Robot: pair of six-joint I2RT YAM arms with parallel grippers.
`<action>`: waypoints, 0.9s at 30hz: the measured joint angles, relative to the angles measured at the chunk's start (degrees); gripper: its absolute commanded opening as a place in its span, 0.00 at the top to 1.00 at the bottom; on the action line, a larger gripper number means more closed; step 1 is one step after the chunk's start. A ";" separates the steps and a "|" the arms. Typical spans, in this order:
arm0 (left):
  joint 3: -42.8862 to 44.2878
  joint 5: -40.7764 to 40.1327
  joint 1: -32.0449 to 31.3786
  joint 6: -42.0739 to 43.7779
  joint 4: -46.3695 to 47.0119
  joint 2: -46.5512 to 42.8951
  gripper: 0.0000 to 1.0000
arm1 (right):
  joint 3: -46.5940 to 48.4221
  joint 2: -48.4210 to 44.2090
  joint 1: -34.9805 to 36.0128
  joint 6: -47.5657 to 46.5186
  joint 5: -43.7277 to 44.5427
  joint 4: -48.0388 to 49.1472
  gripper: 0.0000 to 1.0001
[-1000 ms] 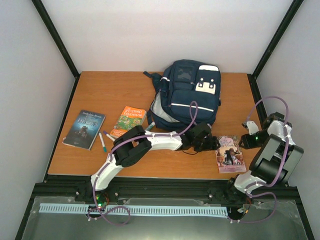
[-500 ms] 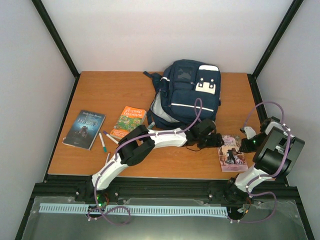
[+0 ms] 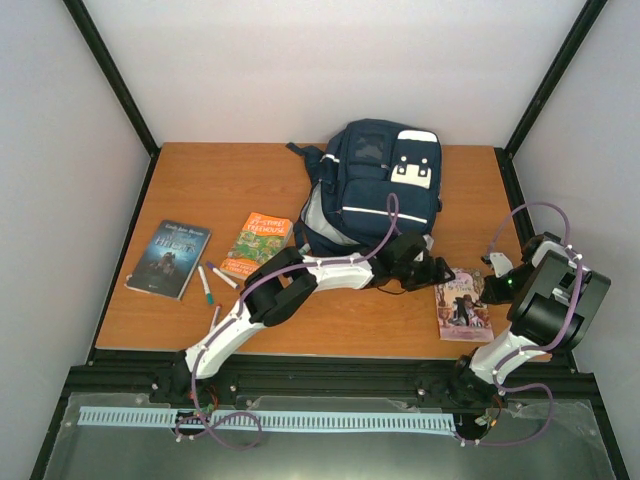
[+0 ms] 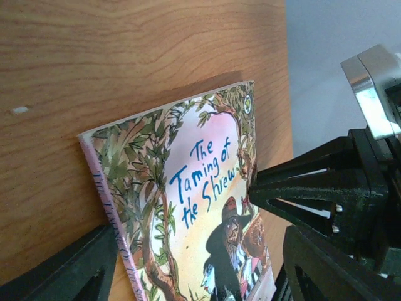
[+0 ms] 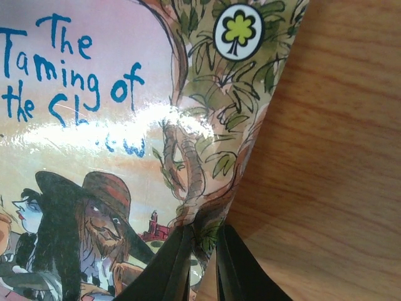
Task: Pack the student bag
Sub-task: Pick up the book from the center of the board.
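Student bag (top view): the student bag (image 3: 375, 185) is laid flat at the far side of the counter (image 3: 200, 180), right of centre, with pockets and white patch upward.
Other books (top view): an orange book (image 3: 255, 243) and a dark book (image 3: 170, 258) are seen left of the bag, with markers (image 3: 205, 283) lying between them.
Pink paperback (top view): the pink paperback (image 3: 462, 305) is laid near the bag's near right corner, between the two tools.
Arms (top view): the left tool (image 3: 437, 272) is stretched across to the paperback's left side; the right tool (image 3: 488, 287) is set at its right edge.
Left tool (left wrist view): it is released, its fingers (image 4: 75, 269) spread wide either side of the paperback (contact cannot be told). The title "The Taming of the Shrew" is shown.
Right tool (right wrist view): it is clenched on the paperback, the cover's edge pinched between the dark fingers (image 5: 175, 273), along the same edge as the clover emblem (image 5: 237, 30). A shadow is cast under that edge.
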 measured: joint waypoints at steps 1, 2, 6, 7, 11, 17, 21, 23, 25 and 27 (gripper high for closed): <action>-1.49 0.42 0.22 -0.52 2.71 -0.11 0.30 | 0.04 0.04 0.00 0.07 0.00 -0.02 0.89; -2.60 0.85 0.39 -0.94 4.72 -0.31 0.32 | 0.07 0.07 -0.02 0.17 -0.02 -0.04 0.89; -9.46 1.81 0.81 -2.91 15.54 -1.31 0.44 | 0.13 0.13 -0.02 0.52 -0.07 -0.09 0.89; -10.71 1.84 0.83 -3.45 17.59 -1.51 0.47 | 0.13 0.13 -0.04 0.52 -0.07 -0.11 0.89; -13.64 2.32 0.81 -4.59 21.70 -1.92 0.55 | 0.24 0.20 -0.07 0.52 -0.22 -0.17 0.89; -13.79 6.23 -0.57 -8.50 31.65 -1.86 0.45 | 0.28 0.22 -0.07 0.50 -0.39 -0.24 0.89; -13.07 6.84 -1.92 -7.80 32.50 -1.90 0.49 | 0.28 0.26 -0.09 0.48 -0.61 -0.24 0.89; -12.46 6.56 -2.21 -6.95 29.73 -1.90 0.56 | 0.28 0.26 -0.09 0.48 -0.66 -0.24 0.89; -12.13 5.84 -2.23 -6.36 26.97 -1.90 0.63 | 0.28 0.26 -0.09 0.46 -0.68 -0.24 0.88; -12.07 4.68 -2.23 -5.77 24.11 -1.90 0.71 | 0.28 0.26 -0.09 0.46 -0.70 -0.22 0.88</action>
